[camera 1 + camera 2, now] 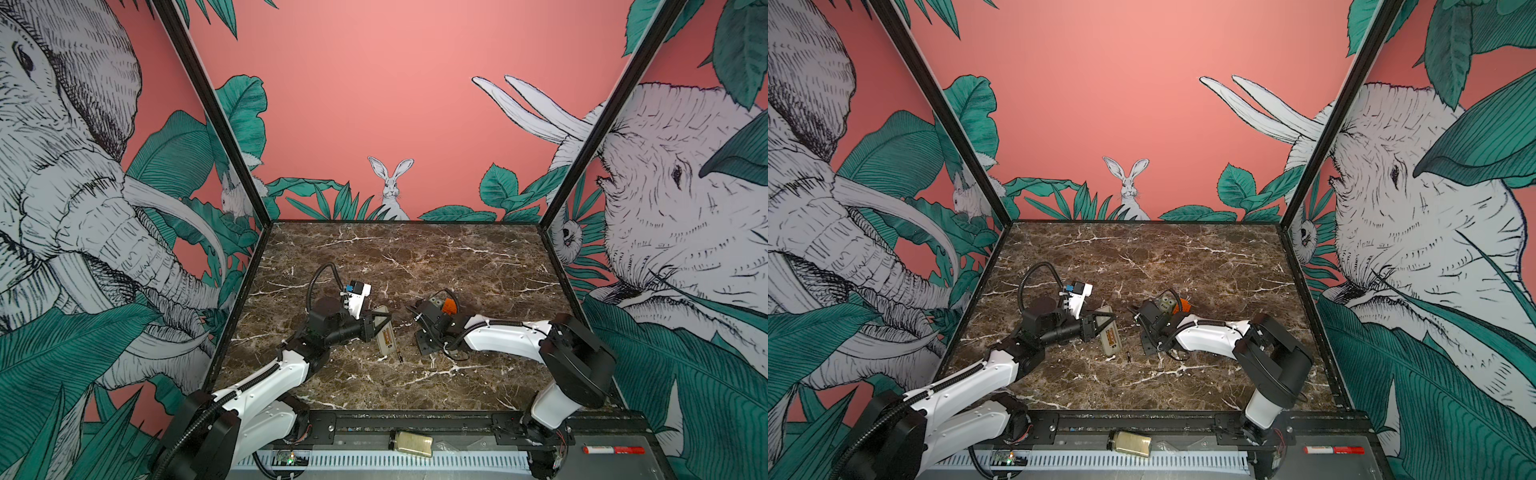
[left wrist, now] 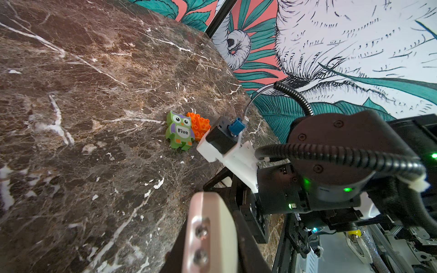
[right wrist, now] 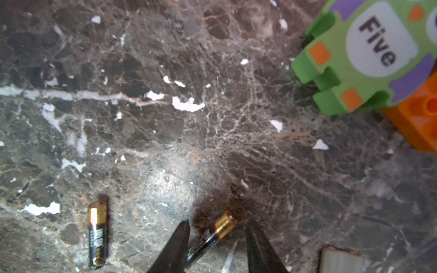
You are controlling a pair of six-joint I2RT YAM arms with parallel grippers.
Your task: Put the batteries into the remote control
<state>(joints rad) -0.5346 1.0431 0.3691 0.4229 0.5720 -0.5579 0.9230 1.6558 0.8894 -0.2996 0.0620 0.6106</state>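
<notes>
Slantwise, one battery (image 3: 208, 238) within right end effector (image 3: 219, 222) gap, perhaps touching.

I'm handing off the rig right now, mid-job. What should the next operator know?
Left gripper: shut on the remote.
Right gripper: open, low over the marble, fingers either side of one battery, which it has not yet gripped.
Other battery: lying loose on the marble nearby.
Done: remote in hand.
Left: grip and load both batteries.
</notes>
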